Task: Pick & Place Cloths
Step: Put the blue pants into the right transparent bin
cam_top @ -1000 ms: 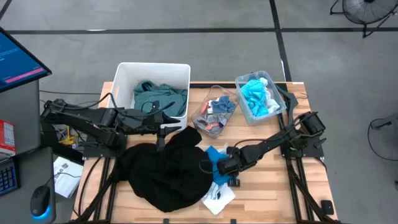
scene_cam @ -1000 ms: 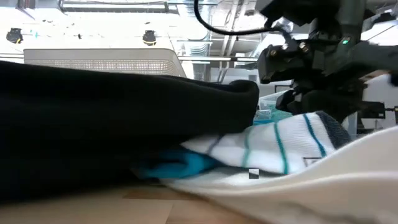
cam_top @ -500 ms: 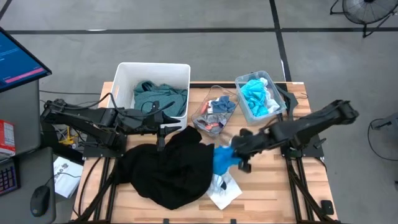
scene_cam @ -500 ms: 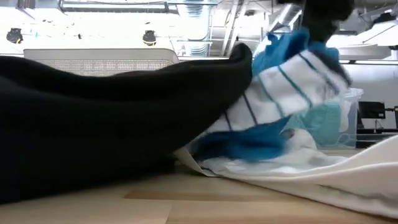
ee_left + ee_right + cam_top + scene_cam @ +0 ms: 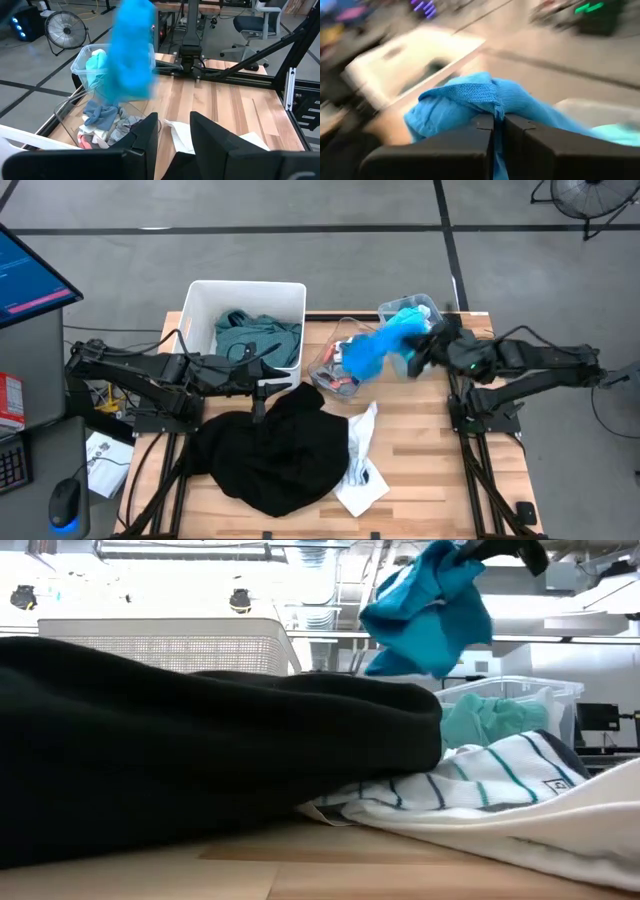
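Note:
My right gripper (image 5: pixel 424 352) is up in the air over the two clear bins, shut on a small bright blue cloth (image 5: pixel 370 352) that also shows in the low view (image 5: pixel 430 610) and the left wrist view (image 5: pixel 131 50). The large black garment (image 5: pixel 265 455) lies heaped on the table's near left. A white cloth (image 5: pixel 358 465) and a striped sock (image 5: pixel 490 775) lie at its right edge. The teal-green shirt (image 5: pixel 255 335) sits in the white bin. My left gripper (image 5: pixel 262 392) waits open above the black garment's far edge. My right gripper pinches a bunched fold of the blue cloth (image 5: pixel 492 107) between its two shut fingers (image 5: pixel 477 125). The fingers come level from the table's right. The cloth (image 5: pixel 415 625) is lifted clear of the table and hangs slack below and to the left of the fingers.
The white bin (image 5: pixel 195 305) stands at the far left. One clear bin (image 5: pixel 325 370) holds small grey and blue pieces; the other (image 5: pixel 440 360) holds cyan cloth. Bare wood (image 5: pixel 420 450) lies at the near right. The left arm stretches across the table's left side.
My right gripper has risen from the table beside the black garment and swung toward the far right, over the clear bins, carrying the blue cloth. The striped sock rose with the cloth, then fell back onto the white cloth. The white cloth has been pulled out toward the far side.

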